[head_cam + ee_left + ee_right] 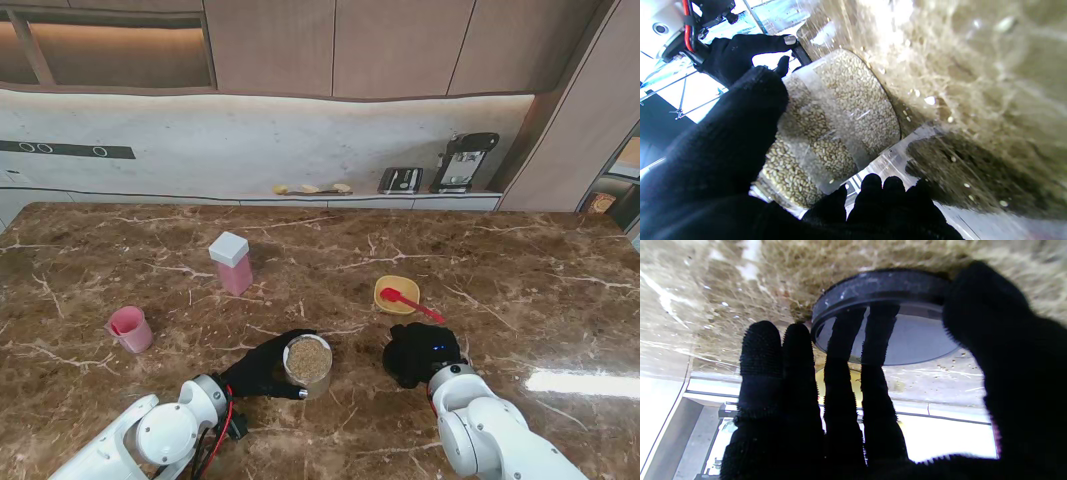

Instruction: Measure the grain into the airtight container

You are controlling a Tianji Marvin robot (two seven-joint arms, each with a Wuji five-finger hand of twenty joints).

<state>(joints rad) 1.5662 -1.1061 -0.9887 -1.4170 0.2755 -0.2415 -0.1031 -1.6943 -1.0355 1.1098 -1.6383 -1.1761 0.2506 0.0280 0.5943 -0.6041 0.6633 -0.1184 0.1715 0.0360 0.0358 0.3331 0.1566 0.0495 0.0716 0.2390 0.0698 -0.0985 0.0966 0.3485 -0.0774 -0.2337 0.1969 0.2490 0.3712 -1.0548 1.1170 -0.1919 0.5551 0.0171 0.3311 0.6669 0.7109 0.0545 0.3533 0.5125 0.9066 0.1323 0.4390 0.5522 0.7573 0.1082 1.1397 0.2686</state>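
The stand view, read from our left, starts with a pink cup (130,329) standing alone on the marble table (520,270); what it holds we cannot make out. Farther from us stands a pink box with a white lid (231,262), upright. Near the middle, close to us, sits the clear jar (308,365), its mouth uncovered and filled nearly to the rim with pale grain (309,358). Our left hand (262,367) wraps its side, and in the left wrist view the fingers (740,133) press the glass with beige kernels (846,100) packed behind it. To the right a yellow bowl (396,293) carries a red spoon (410,303) whose handle juts over the rim toward our right hand (420,352). That hand is closed on the dark round lid (887,316): in the right wrist view the thumb clamps its rim and two fingers (857,350) cross its face, the lid against the table. The glove hides only part of the lid from the stand camera.
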